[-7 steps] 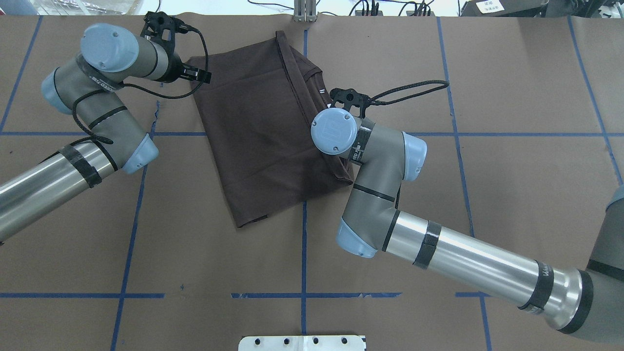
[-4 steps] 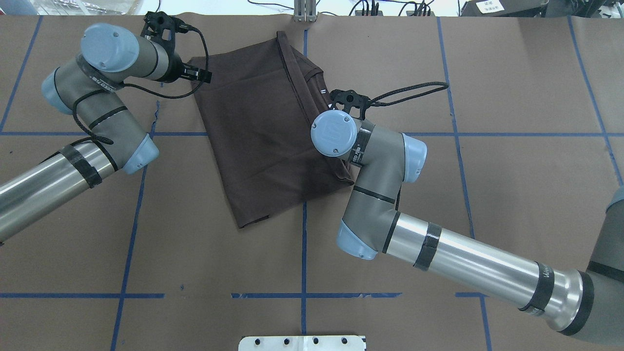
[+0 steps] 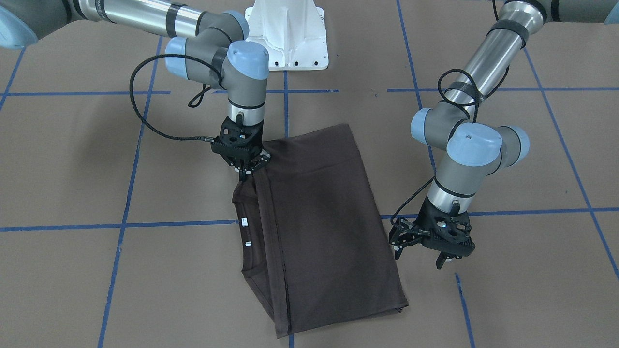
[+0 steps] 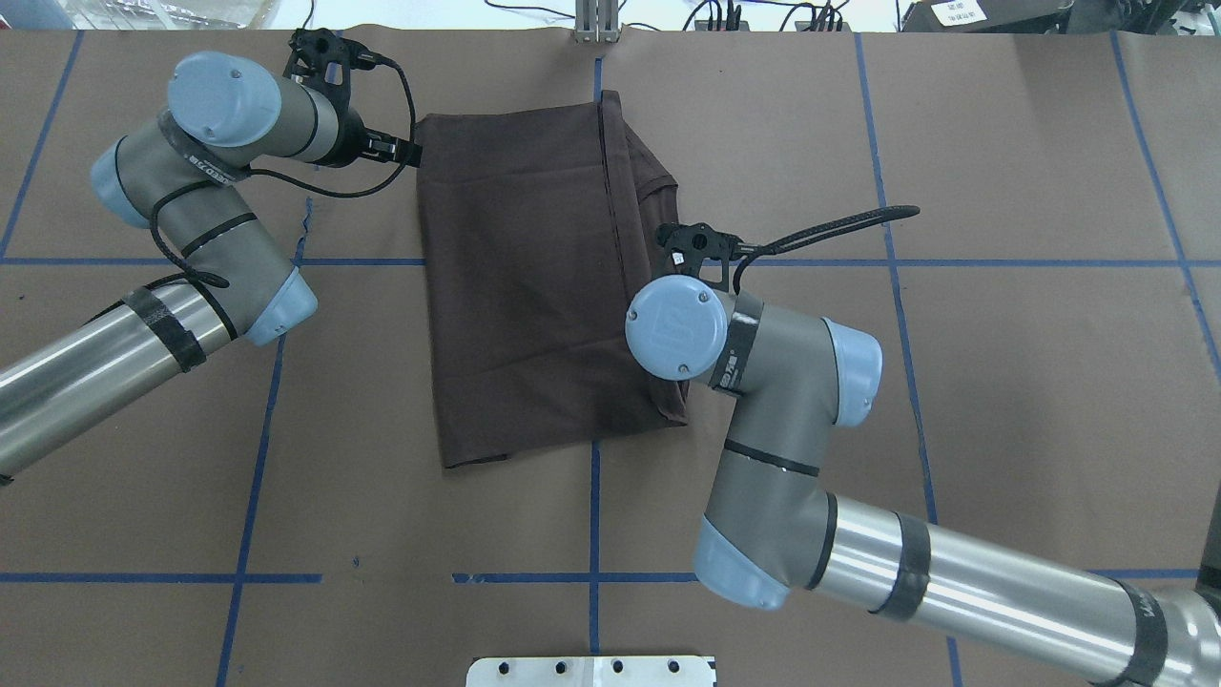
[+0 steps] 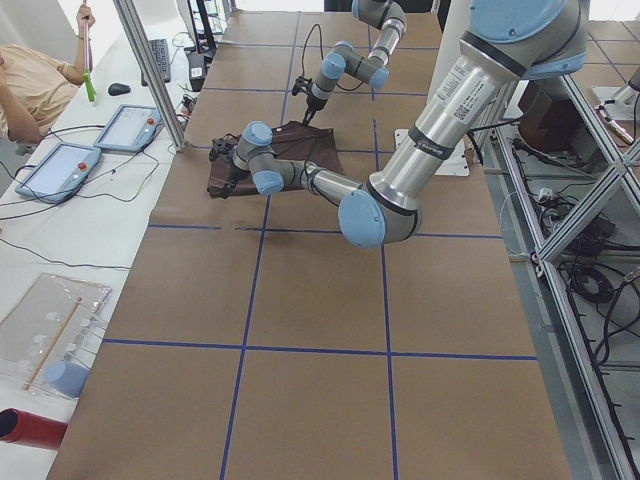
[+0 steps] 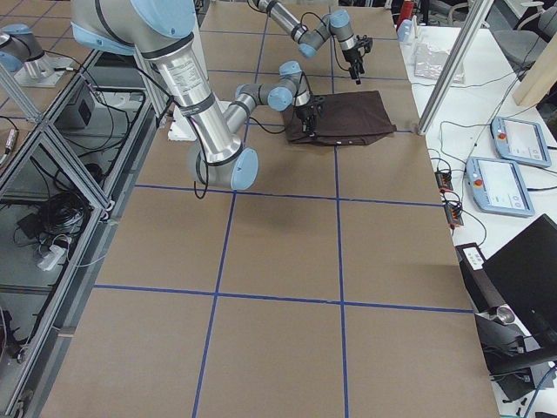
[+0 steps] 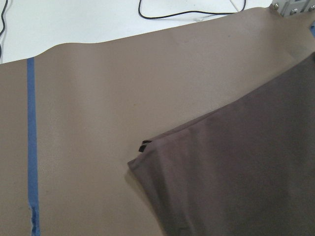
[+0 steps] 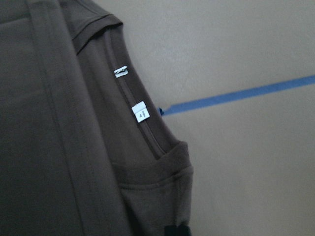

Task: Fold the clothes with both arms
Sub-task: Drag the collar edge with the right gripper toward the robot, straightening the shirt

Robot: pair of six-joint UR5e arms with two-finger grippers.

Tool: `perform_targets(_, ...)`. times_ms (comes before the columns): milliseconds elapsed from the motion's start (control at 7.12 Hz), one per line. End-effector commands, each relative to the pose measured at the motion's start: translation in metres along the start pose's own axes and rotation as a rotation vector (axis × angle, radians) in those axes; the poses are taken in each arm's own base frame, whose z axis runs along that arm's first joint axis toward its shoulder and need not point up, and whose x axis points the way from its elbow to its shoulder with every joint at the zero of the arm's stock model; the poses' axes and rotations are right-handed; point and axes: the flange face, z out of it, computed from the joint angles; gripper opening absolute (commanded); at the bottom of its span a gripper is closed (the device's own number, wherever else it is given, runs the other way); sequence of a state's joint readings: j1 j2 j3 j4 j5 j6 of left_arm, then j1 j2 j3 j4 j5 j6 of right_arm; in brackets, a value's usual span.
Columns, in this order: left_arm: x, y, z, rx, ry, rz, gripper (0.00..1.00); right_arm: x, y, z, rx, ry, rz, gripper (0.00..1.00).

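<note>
The dark brown T-shirt [image 4: 525, 286] lies folded lengthwise on the brown table cover, seen from the front too [image 3: 329, 217]. Its collar with two white neck labels [image 8: 140, 111] faces the robot's right. My right gripper [image 3: 243, 174] stands upright over the collar-side edge and is shut on the T-shirt there. In the overhead view its own wrist hides it. My left gripper [image 3: 420, 257] is open and empty, just off the opposite long edge, near the shirt's far corner [image 4: 407, 153]. The left wrist view shows that corner [image 7: 147, 157] lying flat and ungripped.
The white pedestal base [image 3: 287, 34] stands at the robot's side of the table. Blue tape lines [image 4: 593, 525] cross the cover. A small tear [image 4: 307, 215] marks the cover on the left. Tablets [image 5: 60, 170] and a person sit beyond the far edge.
The T-shirt has slid to the view's right and turned so its long edges run straighter. The right arm pulled back toward the robot with it. The left gripper shifted slightly right.
</note>
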State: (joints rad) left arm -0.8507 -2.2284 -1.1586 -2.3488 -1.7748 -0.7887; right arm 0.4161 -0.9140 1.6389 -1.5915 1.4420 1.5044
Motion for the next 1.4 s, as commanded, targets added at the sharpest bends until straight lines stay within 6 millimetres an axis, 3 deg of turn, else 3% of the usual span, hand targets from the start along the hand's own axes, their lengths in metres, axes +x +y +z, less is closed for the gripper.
perform_targets(0,0.012,0.007,0.003,-0.007,0.014,-0.014,1.00,0.035,0.072,-0.032,0.015,-0.035,-0.048,0.00)
perform_targets(140,0.022,0.011,0.002,-0.009,0.028,-0.027,1.00,0.053,0.089,-0.026,0.025,-0.021,-0.075,0.00)
perform_targets(281,0.027,0.013,0.002,-0.011,0.034,-0.025,1.00,0.061,0.092,-0.023,0.025,-0.011,-0.081,0.00)
perform_targets(562,0.030,0.015,0.001,-0.012,0.038,-0.022,1.00,0.081,0.090,-0.008,0.025,0.022,-0.122,0.00)
perform_targets(702,0.039,0.014,-0.008,-0.005,0.054,-0.017,1.00,0.082,0.082,-0.008,0.033,0.024,-0.155,0.00)
perform_targets(843,0.045,0.017,-0.017,-0.003,0.071,-0.015,1.00,0.080,0.077,-0.014,0.038,0.010,-0.148,0.99)
perform_targets(983,0.043,0.036,-0.034,-0.047,0.135,-0.051,1.00,0.077,0.068,-0.053,0.023,-0.067,-0.128,1.00)
perform_targets(1123,0.043,0.049,-0.069,-0.041,0.190,-0.104,1.00,0.075,0.067,-0.074,0.001,-0.110,-0.119,1.00)
perform_targets(1264,0.054,0.075,-0.086,-0.051,0.223,-0.133,1.00,0.075,0.070,-0.076,-0.001,-0.115,-0.123,1.00)
